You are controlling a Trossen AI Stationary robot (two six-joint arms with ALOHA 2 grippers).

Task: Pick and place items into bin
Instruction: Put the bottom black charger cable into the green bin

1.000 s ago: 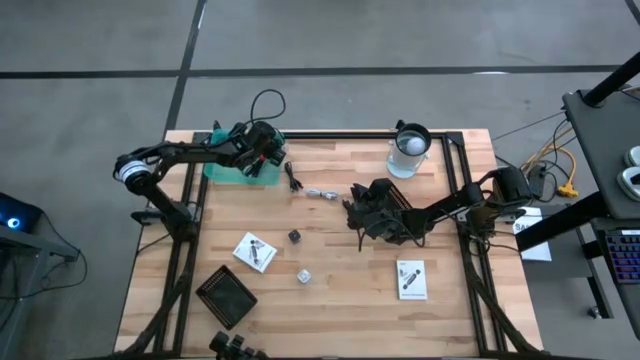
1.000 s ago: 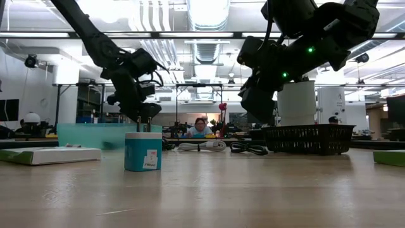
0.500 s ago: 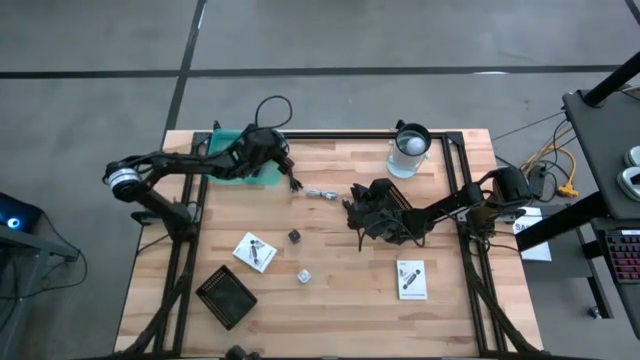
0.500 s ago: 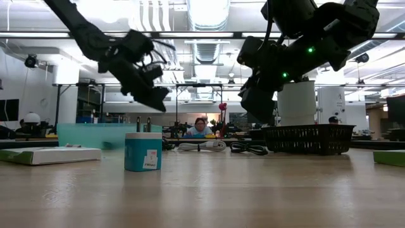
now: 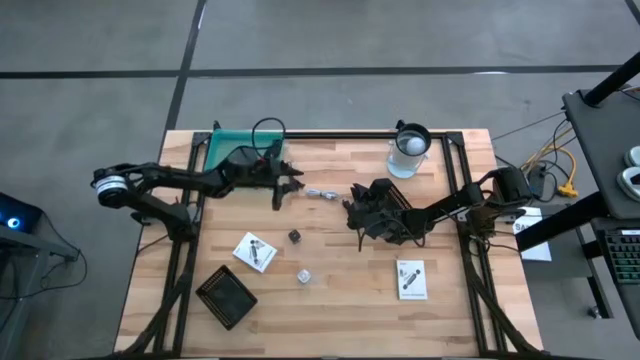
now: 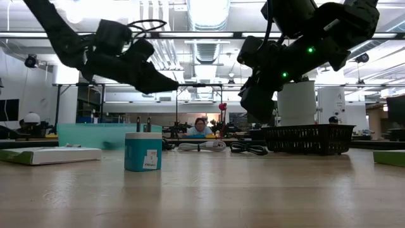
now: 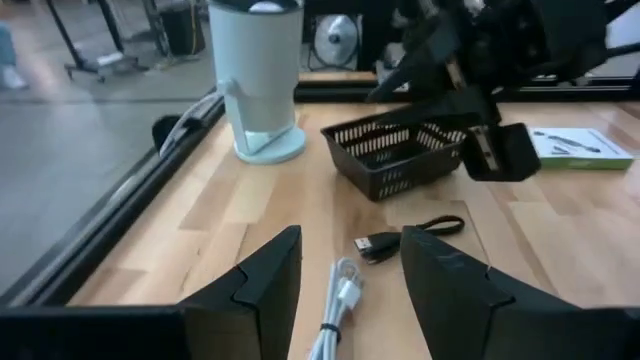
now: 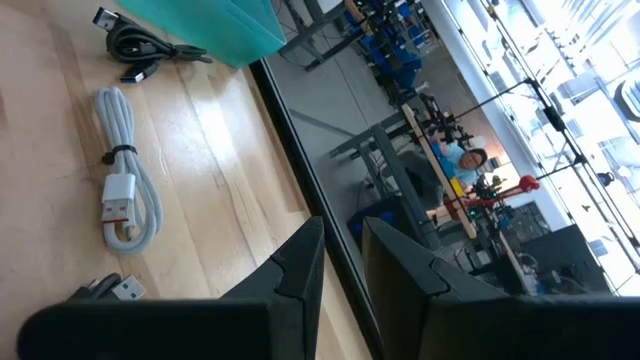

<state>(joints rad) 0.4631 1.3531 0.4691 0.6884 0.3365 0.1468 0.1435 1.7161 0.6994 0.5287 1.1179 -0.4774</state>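
Note:
My left gripper (image 5: 287, 188) (image 7: 350, 236) hovers open above the table just right of the green bin (image 5: 232, 152), pointing nearly level at a white cable (image 5: 320, 193) (image 7: 338, 298) and a black cable (image 7: 405, 238). Another black cable (image 8: 140, 45) lies by the bin. My right gripper (image 5: 352, 210) (image 8: 342, 228) hangs at mid-table beside a black mesh basket (image 7: 400, 150), its fingers a narrow gap apart with nothing between them. A dark cube (image 5: 295, 236), a white cube (image 5: 303, 275) and two white packets (image 5: 254, 251) (image 5: 411, 279) lie flat nearer the front.
A clear cup with a white ball (image 5: 408, 150) stands at the far right. A flat black tray (image 5: 225, 295) sits at the near left corner. Black rails (image 5: 455, 160) frame the table's sides and far edge. A person (image 6: 200, 126) sits in the room beyond.
My left gripper has swung from above the green bin out over the wood toward the table's right edge and the white cable. It has tipped up from pointing down to nearly level. My right arm has kept still.

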